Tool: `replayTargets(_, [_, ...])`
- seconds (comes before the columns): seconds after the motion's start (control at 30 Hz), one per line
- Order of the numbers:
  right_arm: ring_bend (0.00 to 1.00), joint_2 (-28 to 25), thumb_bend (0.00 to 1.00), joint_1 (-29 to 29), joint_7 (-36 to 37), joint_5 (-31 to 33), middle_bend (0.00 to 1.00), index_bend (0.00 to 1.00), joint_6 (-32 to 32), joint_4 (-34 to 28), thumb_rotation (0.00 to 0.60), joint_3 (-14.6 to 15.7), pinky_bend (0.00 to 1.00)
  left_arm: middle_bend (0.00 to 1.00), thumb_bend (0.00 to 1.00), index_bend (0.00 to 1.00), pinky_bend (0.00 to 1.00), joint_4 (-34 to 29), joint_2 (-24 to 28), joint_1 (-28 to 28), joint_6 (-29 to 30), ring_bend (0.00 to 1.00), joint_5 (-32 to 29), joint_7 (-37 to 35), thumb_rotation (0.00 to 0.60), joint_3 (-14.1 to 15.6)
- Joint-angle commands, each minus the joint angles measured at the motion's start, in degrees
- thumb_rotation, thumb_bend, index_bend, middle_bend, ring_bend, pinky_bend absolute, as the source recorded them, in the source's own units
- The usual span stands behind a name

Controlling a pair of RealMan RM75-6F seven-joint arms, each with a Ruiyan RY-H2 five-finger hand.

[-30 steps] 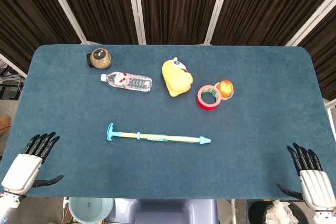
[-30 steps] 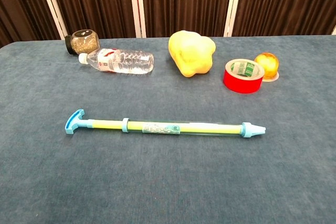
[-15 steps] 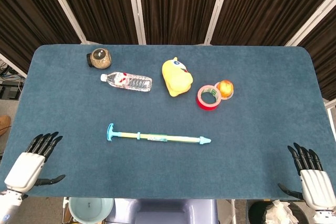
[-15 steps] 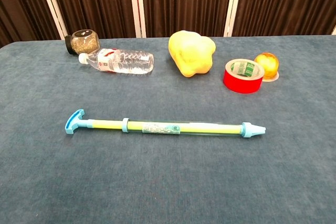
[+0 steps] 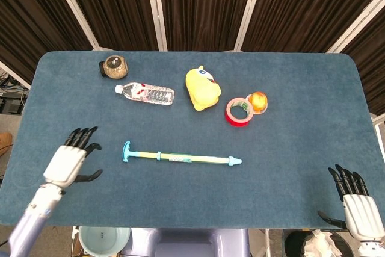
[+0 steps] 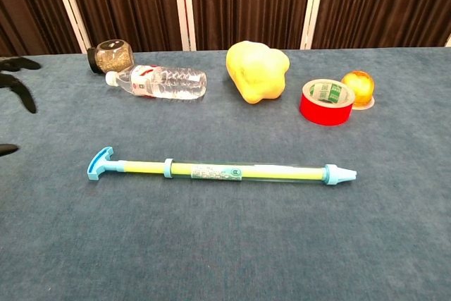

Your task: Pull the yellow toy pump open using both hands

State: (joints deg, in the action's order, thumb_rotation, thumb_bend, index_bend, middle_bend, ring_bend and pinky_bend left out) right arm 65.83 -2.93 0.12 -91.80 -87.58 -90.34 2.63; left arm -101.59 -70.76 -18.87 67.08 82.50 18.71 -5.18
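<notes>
Left hand (image 5: 70,159) spread and empty just left of the pump's (image 5: 182,158) T-handle, apart from it, only its fingertips (image 6: 15,93) in chest view, right hand (image 5: 356,201) fingers apart, well right of the pump, head view only

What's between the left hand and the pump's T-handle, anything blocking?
Nothing visible. The left hand is open over bare table, left of the yellow toy pump, whose blue T-handle points toward it. The water bottle and jar lie farther back, off that path.
</notes>
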Motion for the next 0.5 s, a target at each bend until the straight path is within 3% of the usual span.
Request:
replayTargets(0.03, [0.00, 0.0, 0.17, 0.0, 0.0, 0.0, 0.00, 0.00, 0.0, 0.0, 0.600, 0.1, 0.00, 0.00, 0.23, 0.35, 0.00, 0.5, -4.3, -4.2, -3.8, 0.00, -5.3, 6.0, 0.600, -2.9])
replayTargets(0.23, [0.00, -0.1, 0.16, 0.0, 0.1, 0.2, 0.00, 0.00, 0.1, -0.1, 0.600, 0.0, 0.00, 0.00, 0.23, 0.41, 0.00, 3.4, -10.8, -8.3, -5.9, 0.00, -10.8, 13.1, 0.600, -4.6])
replayTargets(0.5, [0.00, -0.2, 0.17, 0.0, 0.2, 0.4, 0.00, 0.00, 0.1, -0.1, 0.600, -0.2, 0.00, 0.00, 0.22, 0.45, 0.00, 7.9, -17.2, -11.4, -6.4, 0.00, -15.4, 18.8, 0.600, -4.4])
